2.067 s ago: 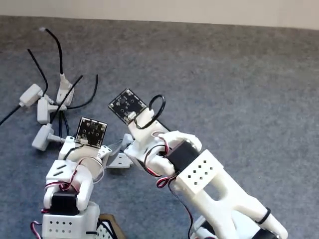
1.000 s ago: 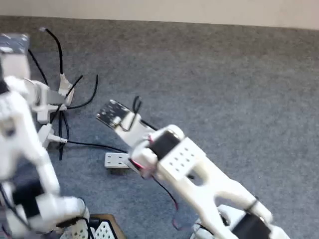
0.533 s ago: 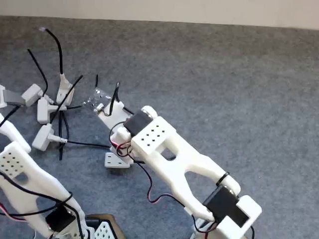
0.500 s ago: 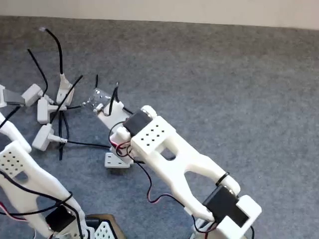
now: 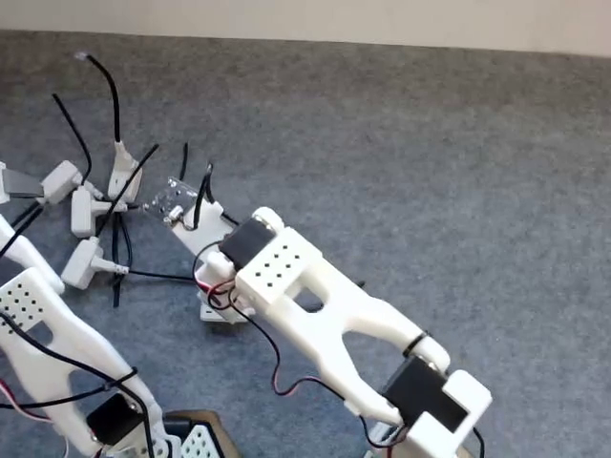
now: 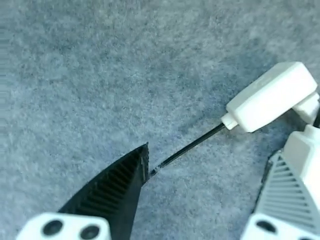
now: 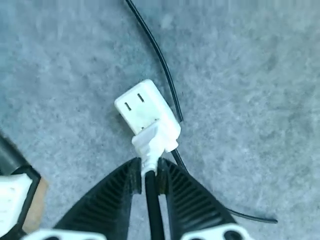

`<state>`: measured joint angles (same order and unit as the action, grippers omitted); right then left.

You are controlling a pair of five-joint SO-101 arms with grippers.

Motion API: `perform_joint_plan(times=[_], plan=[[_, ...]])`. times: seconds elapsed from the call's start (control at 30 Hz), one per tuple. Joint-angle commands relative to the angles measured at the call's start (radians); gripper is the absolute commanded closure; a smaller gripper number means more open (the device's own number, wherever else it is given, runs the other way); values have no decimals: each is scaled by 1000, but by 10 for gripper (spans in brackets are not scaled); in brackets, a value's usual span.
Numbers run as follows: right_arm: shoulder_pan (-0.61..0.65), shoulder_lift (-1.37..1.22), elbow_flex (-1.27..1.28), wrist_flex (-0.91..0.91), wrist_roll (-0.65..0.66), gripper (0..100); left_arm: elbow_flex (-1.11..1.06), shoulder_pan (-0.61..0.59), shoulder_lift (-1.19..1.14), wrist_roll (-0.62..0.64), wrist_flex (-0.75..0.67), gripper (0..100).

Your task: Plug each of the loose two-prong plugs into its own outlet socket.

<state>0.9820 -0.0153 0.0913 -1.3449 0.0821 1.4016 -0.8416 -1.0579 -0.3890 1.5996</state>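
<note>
Several white plugs and sockets with black cords lie tangled at the far left of the grey carpet. My right gripper (image 7: pixel 148 170) is shut on the cord just behind a white outlet socket (image 7: pixel 145 112), whose two slots face up. In the high view this gripper (image 5: pixel 153 203) sits beside the white socket (image 5: pixel 86 210). My left gripper (image 6: pixel 210 152) is open over the carpet, its black finger (image 6: pixel 122 187) above the thin cord of a white plug body (image 6: pixel 272 97). From above, the left gripper (image 5: pixel 14 183) is at the left edge, next to that body (image 5: pixel 59 179).
Two more white pieces (image 5: pixel 122 172) (image 5: pixel 81 262) lie in the same tangle. A small white plate (image 5: pixel 221 307) rests under the right arm. The right arm crosses the middle of the carpet. Open carpet spreads to the right and far side.
The left arm swung out from its tucked pose toward the tangle at the left. In the last half second the right arm edged further left; the left arm has barely moved.
</note>
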Motion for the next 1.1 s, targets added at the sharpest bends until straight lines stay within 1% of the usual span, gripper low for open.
perform_joint_plan(times=[0.0,0.43,0.57,0.7,0.93,1.07], plan=[[4,-21,2,50,-12,994,81,-21,7,-6,14,642],[7,-38,7,19,-3,994,84,-18,5,-6,14,642],[8,-48,50,81,-3,994,87,-2,5,-6,49,642],[7,-137,88,150,-5,994,87,21,5,-6,71,642],[5,-317,88,211,-11,994,88,45,13,-6,89,642],[2,-318,87,214,-11,994,88,53,15,-6,91,642]])
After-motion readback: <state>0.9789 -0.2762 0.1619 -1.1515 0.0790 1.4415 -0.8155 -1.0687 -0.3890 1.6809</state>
